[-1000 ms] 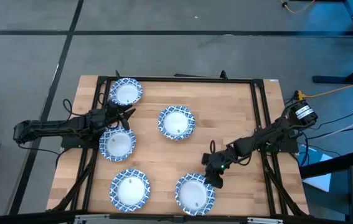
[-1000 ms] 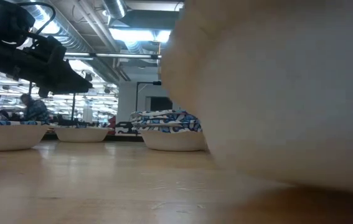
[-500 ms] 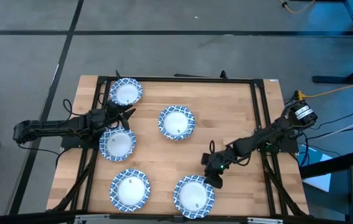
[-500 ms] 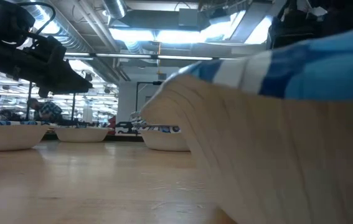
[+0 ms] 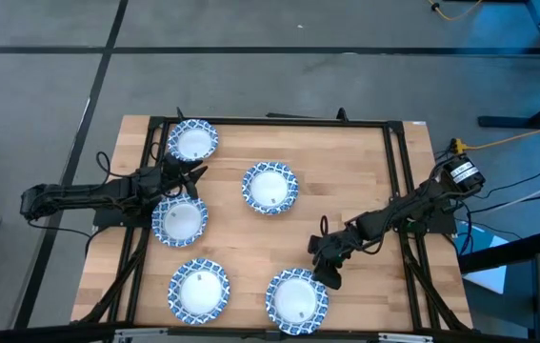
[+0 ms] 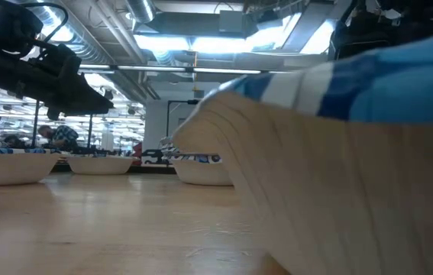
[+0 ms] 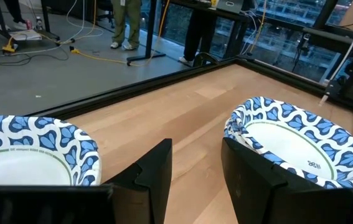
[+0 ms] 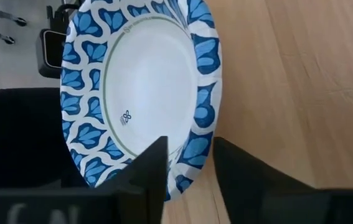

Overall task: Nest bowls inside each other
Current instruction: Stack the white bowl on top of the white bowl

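Five blue-and-white patterned bowls show on the wooden table in the high view: far left [image 5: 193,141], centre [image 5: 270,187], left [image 5: 180,220], near left [image 5: 198,289] and near centre [image 5: 297,301]. My right gripper [image 5: 326,274] [image 8: 188,146] is at the far-right rim of the near-centre bowl [image 8: 145,81], closing on it. That bowl fills the low view's right [image 6: 338,153], tilted. My left gripper [image 5: 191,175] [image 7: 195,149] is open, above the table, between the far-left bowl [image 7: 33,155] and the left bowl [image 7: 294,143], touching neither. My right gripper straddles the near-centre bowl's patterned rim [image 8: 196,149] on the far-right side. One finger [image 8: 154,168] stands over the bowl's inside, the other outside it. The fingers slant down from the table's far right. The bowl sits tilted, its side by the gripper raised.
A black frame rail [image 5: 270,123] runs around the table's edges. Bare wood lies right of the centre bowl. In the low view my left arm [image 6: 40,69] hangs above three bowls standing on their bases farther off [image 6: 100,163]. People show in the room beyond.
The near-centre bowl has shifted slightly toward the table's near edge and come down, so its blue rim now shows in the low view. That happened in the first half second; since then no bowl has moved.
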You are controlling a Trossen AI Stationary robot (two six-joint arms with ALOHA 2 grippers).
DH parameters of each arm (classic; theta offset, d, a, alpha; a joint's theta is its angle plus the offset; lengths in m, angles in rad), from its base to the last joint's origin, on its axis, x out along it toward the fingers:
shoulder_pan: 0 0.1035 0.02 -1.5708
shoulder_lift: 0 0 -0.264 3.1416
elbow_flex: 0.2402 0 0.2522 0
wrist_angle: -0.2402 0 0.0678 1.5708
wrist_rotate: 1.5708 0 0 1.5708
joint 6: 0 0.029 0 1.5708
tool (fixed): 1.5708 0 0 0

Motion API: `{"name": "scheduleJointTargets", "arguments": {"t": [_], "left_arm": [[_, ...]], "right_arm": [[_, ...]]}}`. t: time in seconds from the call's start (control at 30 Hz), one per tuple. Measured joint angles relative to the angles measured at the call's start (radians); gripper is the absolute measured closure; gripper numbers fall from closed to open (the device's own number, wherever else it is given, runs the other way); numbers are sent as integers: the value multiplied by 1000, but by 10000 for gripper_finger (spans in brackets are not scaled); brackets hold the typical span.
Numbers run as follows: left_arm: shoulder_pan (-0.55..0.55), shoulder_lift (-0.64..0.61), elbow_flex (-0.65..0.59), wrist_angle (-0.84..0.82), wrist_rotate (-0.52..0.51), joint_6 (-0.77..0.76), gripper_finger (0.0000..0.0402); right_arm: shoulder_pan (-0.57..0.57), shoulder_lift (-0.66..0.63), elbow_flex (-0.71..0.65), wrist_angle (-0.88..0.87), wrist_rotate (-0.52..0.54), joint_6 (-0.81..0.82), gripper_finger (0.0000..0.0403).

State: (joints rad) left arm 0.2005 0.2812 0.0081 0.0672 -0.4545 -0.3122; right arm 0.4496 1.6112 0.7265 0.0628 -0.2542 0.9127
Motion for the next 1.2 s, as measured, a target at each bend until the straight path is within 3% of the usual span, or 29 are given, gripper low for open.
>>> {"name": "scheduleJointTargets", "arguments": {"t": [0.2, 0.53, 0.73, 1.2], "left_arm": [[0, 0, 0, 0, 0, 0, 269], [0, 0, 0, 0, 0, 0, 269], [0, 0, 0, 0, 0, 0, 269], [0, 0, 0, 0, 1, 0, 269]], "right_arm": [[0, 0, 0, 4, -1, 0, 322], [0, 0, 0, 7, -2, 1, 342], [-1, 0, 0, 22, -8, -5, 395], [-29, -1, 0, 99, -34, 22, 401]]}}
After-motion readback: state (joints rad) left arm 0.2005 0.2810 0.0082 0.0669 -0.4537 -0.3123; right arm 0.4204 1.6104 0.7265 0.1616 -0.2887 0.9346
